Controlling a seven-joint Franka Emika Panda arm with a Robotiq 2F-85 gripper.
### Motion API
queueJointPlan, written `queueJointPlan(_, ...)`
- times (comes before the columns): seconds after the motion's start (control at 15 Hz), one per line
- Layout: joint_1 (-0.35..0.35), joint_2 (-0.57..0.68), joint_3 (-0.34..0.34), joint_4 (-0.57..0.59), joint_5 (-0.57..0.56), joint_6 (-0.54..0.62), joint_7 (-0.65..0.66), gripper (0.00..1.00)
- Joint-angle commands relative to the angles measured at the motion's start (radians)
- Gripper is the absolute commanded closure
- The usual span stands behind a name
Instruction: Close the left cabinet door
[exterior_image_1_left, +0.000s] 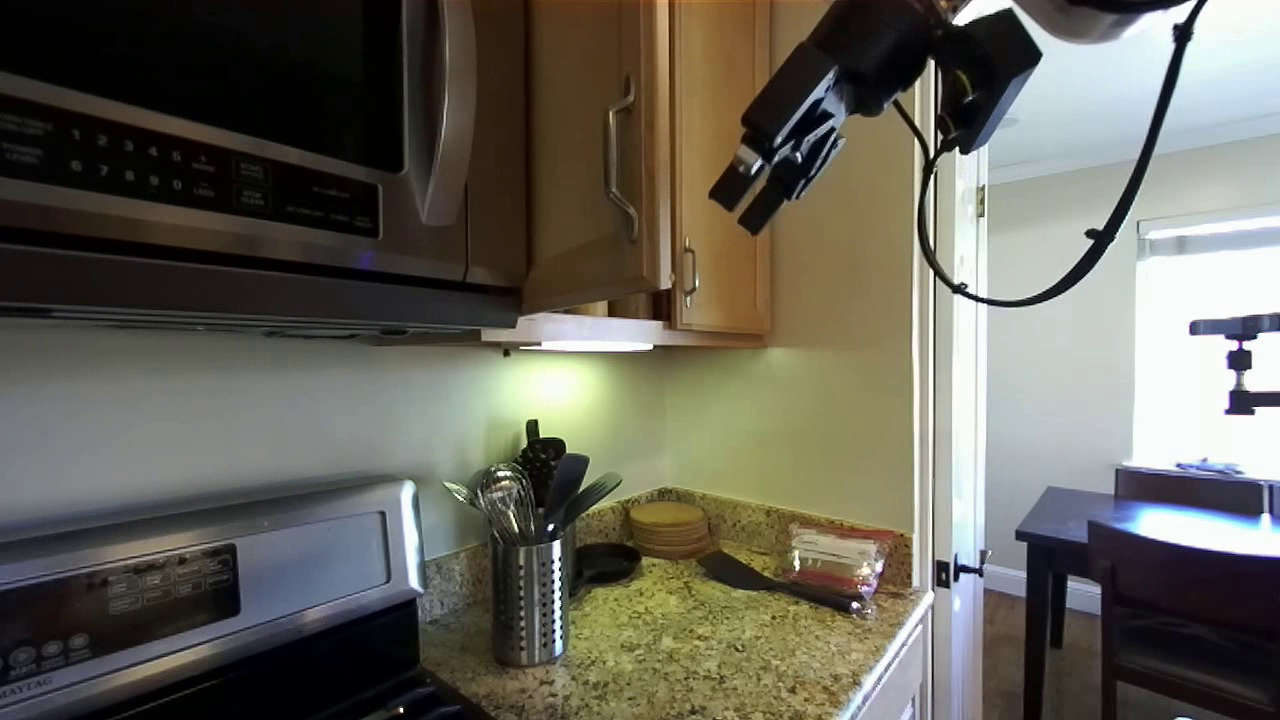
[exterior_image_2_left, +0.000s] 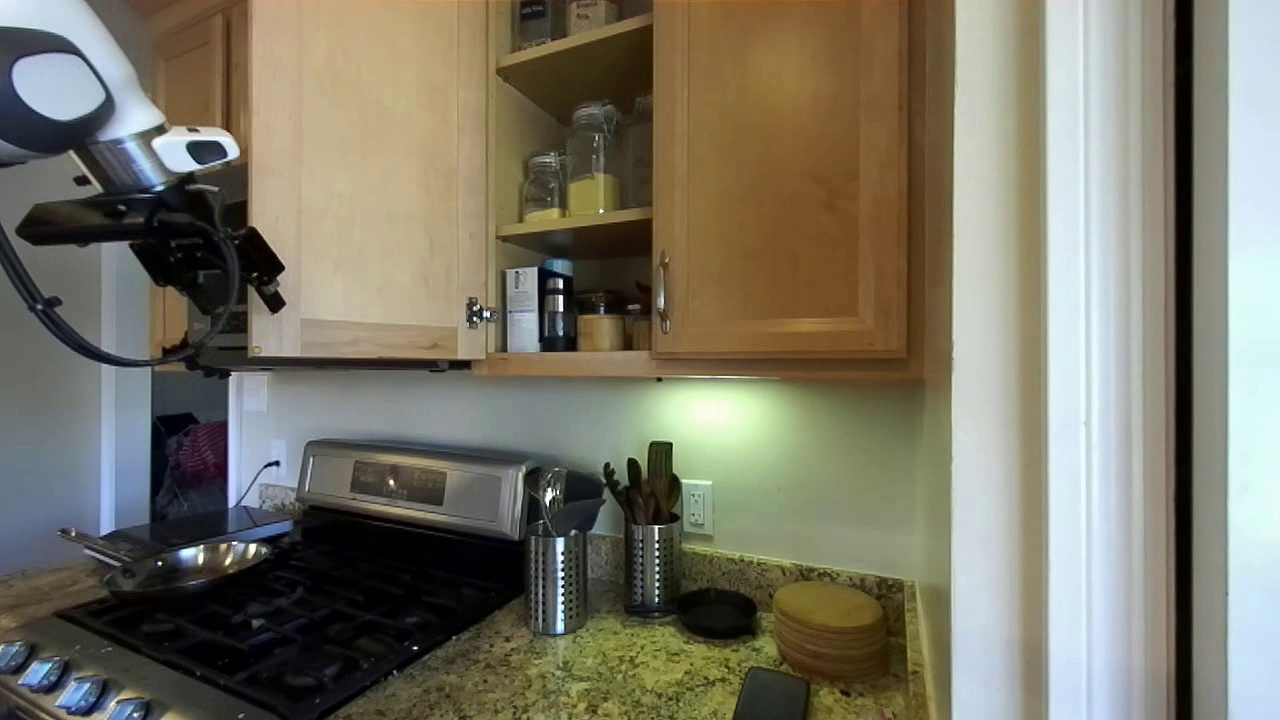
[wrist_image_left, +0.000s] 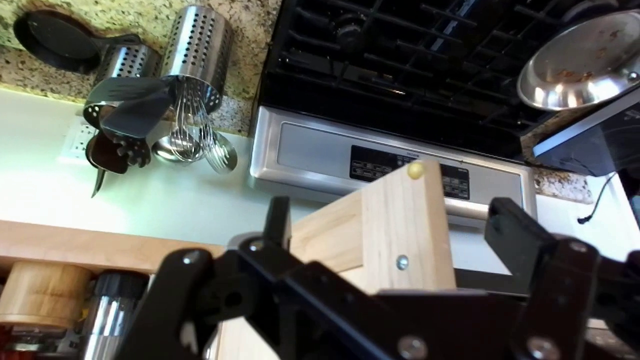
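Observation:
The left cabinet door stands swung open, its silver bar handle on the outer face. In an exterior view its pale inner face and hinge show, with the shelves uncovered beside it. My gripper is open and empty, near the door's free edge; it also shows in an exterior view. In the wrist view the door's lower free corner, with a screw and a yellow bumper, appears between the spread fingers of the gripper. I cannot tell whether any finger touches the door.
The right cabinet door is shut. Jars and boxes stand on the open shelves. The microwave is beside the open door. Below are the stove, a pan and utensil holders.

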Motion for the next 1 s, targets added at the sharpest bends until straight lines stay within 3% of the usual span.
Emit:
queueJointPlan(0.0, 0.019, 0.023, 0.013, 0.021, 0.002, 0.035, 0.06, 0.0)
queueJointPlan(0.93, -0.025, 0.12, 0.085, 0.029, -0.067, 0.268, 0.152, 0.0)
